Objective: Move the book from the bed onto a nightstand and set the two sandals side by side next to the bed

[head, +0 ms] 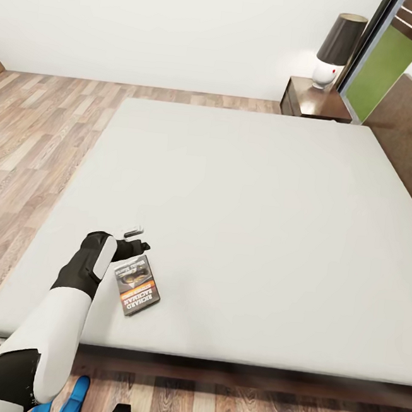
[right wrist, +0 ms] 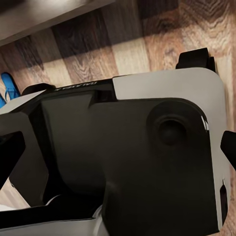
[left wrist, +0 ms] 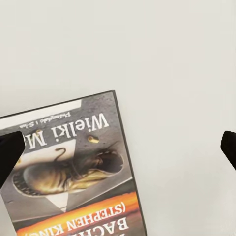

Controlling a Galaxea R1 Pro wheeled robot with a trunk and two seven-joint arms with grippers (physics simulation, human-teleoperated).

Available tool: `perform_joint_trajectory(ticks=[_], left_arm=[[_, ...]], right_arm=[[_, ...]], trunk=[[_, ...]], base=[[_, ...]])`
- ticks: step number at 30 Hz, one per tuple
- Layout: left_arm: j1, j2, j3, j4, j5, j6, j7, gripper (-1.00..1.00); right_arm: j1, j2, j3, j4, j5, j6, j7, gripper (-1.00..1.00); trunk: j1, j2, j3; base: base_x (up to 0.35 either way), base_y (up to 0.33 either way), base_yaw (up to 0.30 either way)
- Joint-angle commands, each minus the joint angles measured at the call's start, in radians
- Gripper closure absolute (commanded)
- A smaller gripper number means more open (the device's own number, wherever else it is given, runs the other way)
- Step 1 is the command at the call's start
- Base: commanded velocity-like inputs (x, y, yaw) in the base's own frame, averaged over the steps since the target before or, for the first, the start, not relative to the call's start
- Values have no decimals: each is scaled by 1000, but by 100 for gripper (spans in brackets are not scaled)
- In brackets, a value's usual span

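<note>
The book (head: 137, 286) lies flat on the pale mattress of the bed (head: 245, 197), near its front left corner. Its dark cover with an orange band also shows close up in the left wrist view (left wrist: 69, 167). My left gripper (head: 138, 245) hovers over the book's far end, open (left wrist: 118, 150), with one fingertip (left wrist: 10, 152) above the cover and the other over bare mattress. A nightstand (head: 312, 100) stands at the bed's far right corner. A blue sandal (head: 79, 388) lies on the floor at the bed's foot, partly hidden by my left arm, and appears again in the right wrist view (right wrist: 10, 87). My right gripper (right wrist: 118, 150) is open above my own base.
A white lamp with a dark shade (head: 333, 51) takes up the nightstand's top. The brown headboard (head: 410, 138) runs along the bed's right side. A dark-framed window (head: 379, 65) is behind the nightstand. Wood-plank floor (head: 36, 131) lies open left of the bed.
</note>
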Motion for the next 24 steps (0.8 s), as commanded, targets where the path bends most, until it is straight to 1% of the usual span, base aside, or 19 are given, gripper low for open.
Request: perform_joint_trajectory(ticks=[1, 15, 16, 18, 19, 20, 24], left_arm=[[0, -1, 3, -1, 11, 4, 10, -100], [0, 2, 5, -1, 11, 4, 10, -100], [0, 11, 11, -3, 11, 4, 11, -100], [0, 22, 20, -5, 12, 4, 10, -100], [0, 34, 34, -7, 12, 5, 9, -100], [0, 40, 41, -8, 13, 5, 9, -100], [0, 58, 72, -12, 14, 6, 9, -100]], right_arm=[[0, 0, 3, 1, -10, 2, 4, -100], [0, 0, 4, 1, -10, 2, 4, -100], [0, 0, 4, 1, -10, 2, 4, -100], [0, 0, 4, 1, -10, 2, 4, -100], [0, 0, 5, 1, -10, 2, 4, -100], [0, 0, 5, 1, -10, 2, 4, -100], [0, 0, 5, 1, -10, 2, 3, -100]], trunk=[[4, -8, -4], [58, -106, -48], [61, -113, -51], [69, -127, -57], [73, -134, -60], [77, -141, -63], [77, -141, -63]], base=[[0, 0, 0], [0, 0, 0], [0, 0, 0], [0, 0, 0], [0, 0, 0], [0, 0, 0], [0, 0, 0]])
